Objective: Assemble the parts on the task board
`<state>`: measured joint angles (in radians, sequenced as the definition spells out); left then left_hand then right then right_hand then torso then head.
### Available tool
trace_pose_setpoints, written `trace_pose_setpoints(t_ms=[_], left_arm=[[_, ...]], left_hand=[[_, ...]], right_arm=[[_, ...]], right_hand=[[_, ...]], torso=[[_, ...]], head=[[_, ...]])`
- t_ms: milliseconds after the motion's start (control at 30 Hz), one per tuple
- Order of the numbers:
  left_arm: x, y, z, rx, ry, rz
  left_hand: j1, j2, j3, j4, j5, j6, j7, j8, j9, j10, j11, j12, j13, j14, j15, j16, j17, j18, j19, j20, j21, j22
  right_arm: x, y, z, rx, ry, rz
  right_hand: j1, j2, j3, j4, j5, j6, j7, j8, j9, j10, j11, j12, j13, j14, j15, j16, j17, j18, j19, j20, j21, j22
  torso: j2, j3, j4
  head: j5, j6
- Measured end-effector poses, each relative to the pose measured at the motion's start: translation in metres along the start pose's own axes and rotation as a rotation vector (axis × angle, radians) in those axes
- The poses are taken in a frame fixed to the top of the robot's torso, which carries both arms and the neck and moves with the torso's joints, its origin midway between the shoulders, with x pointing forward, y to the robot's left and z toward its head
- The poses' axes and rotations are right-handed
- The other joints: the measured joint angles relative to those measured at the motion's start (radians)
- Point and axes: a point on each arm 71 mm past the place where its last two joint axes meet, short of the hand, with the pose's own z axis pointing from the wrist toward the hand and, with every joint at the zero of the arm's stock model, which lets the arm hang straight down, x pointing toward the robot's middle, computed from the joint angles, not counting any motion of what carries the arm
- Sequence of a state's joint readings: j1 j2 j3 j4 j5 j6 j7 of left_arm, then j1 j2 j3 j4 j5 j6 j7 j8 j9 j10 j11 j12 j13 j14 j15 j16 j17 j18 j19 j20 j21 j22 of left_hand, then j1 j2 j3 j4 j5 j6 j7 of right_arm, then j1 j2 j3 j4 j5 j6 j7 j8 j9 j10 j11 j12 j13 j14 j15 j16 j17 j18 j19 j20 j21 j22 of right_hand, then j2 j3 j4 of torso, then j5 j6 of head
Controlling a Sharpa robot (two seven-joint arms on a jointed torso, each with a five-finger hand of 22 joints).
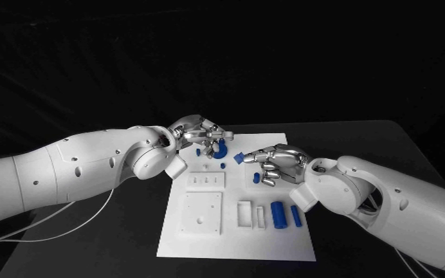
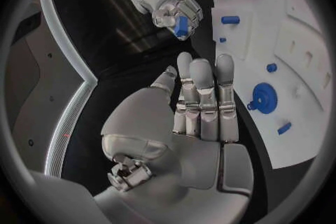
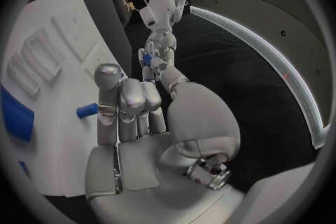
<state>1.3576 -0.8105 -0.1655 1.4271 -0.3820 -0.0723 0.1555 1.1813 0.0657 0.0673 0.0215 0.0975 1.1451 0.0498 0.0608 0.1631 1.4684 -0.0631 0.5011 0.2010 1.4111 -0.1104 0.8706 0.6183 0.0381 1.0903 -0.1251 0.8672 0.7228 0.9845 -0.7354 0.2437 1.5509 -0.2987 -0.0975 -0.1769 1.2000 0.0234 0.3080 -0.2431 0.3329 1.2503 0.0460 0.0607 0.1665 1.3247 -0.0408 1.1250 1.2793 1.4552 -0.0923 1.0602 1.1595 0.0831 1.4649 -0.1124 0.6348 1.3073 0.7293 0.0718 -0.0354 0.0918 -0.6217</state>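
Head view: the white task board is seen lying in the middle of the black bench, with both arms brought over its far end. The left robot hand is held over the board's far left corner, well above a round blue disc; in the left wrist view its fingers are stretched out straight and close together, and nothing is gripped by them. A small blue part is pinched at the fingertips of the right robot hand, clear of the board's surface and near the left robot hand. 2 blue cylinders are laid side by side near the board's right edge, beside white rectangular frames. A small blue peg is set just in front of the disc.
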Motion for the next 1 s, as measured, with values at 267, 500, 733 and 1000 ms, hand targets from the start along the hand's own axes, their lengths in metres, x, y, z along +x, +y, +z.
trace_pose_setpoints(t_ms=[267, 500, 733, 1000], left_arm=[[-0.006, 0.009, -0.010, -0.023, 0.013, -0.024], [0.002, 0.017, -0.016, -0.040, 0.075, -0.044], [0.009, 0.025, -0.019, -0.058, 0.121, -0.057], [0.021, 0.029, -0.018, -0.065, 0.164, -0.072]], left_hand=[[-0.066, -0.086, 0.014, 0.041, -0.032, 0.000, 0.000, 0.000, 0.010, 0.000, 0.000, 0.000, 0.000, 0.000, 0.000, 0.000, 0.000, 0.000, 0.000, 0.000, -0.004, 0.001], [-0.063, -0.116, 0.031, 0.045, -0.033, 0.000, 0.000, 0.000, 0.015, 0.000, 0.000, 0.000, 0.002, 0.000, 0.000, 0.000, 0.000, 0.000, 0.000, 0.000, -0.004, 0.003], [-0.075, -0.144, 0.029, 0.047, -0.045, -0.019, 0.010, 0.000, 0.011, -0.004, 0.004, -0.009, 0.001, -0.004, 0.003, -0.004, 0.000, 0.000, 0.000, 0.000, -0.004, 0.003], [-0.052, -0.131, -0.111, 0.050, -0.046, -0.065, 0.022, 0.005, -0.036, -0.004, 0.011, -0.017, 0.001, -0.010, 0.009, -0.004, -0.001, 0.000, -0.006, 0.005, -0.012, 0.004]], right_arm=[[-0.003, -0.001, 0.000, -0.001, -0.014, 0.005], [-0.006, -0.002, 0.000, -0.001, -0.026, 0.014], [-0.008, -0.002, 0.000, 0.000, -0.034, 0.029], [-0.007, -0.002, 0.000, 0.000, -0.036, 0.041]], right_hand=[[0.000, 0.000, 0.000, 0.000, 0.000, 0.000, 0.000, 0.000, 0.000, 0.000, 0.000, 0.000, 0.000, 0.000, 0.000, 0.000, 0.000, 0.000, 0.000, 0.000, 0.000, 0.000], [0.000, 0.000, 0.003, -0.003, 0.000, 0.004, -0.004, -0.001, -0.002, 0.000, 0.000, 0.000, 0.002, 0.000, 0.000, 0.000, 0.002, 0.000, 0.000, 0.000, 0.000, 0.000], [0.000, 0.000, 0.003, -0.003, -0.001, 0.004, -0.004, -0.001, -0.002, 0.004, -0.004, 0.000, 0.001, 0.000, 0.000, 0.000, 0.002, 0.000, 0.000, 0.000, 0.000, 0.000], [0.000, 0.000, 0.005, -0.005, -0.001, 0.009, -0.009, 0.000, -0.002, 0.003, -0.004, 0.000, 0.002, 0.000, 0.000, 0.000, 0.002, 0.000, 0.000, 0.000, 0.000, 0.000]], torso=[[0.000, 0.0000, 0.0000], [0.000, -0.0003, 0.0006], [0.000, -0.0008, 0.0005], [0.000, -0.0008, 0.0001]], head=[[-0.003, 0.002], [-0.005, 0.003], [-0.005, 0.004], [-0.008, 0.005]])
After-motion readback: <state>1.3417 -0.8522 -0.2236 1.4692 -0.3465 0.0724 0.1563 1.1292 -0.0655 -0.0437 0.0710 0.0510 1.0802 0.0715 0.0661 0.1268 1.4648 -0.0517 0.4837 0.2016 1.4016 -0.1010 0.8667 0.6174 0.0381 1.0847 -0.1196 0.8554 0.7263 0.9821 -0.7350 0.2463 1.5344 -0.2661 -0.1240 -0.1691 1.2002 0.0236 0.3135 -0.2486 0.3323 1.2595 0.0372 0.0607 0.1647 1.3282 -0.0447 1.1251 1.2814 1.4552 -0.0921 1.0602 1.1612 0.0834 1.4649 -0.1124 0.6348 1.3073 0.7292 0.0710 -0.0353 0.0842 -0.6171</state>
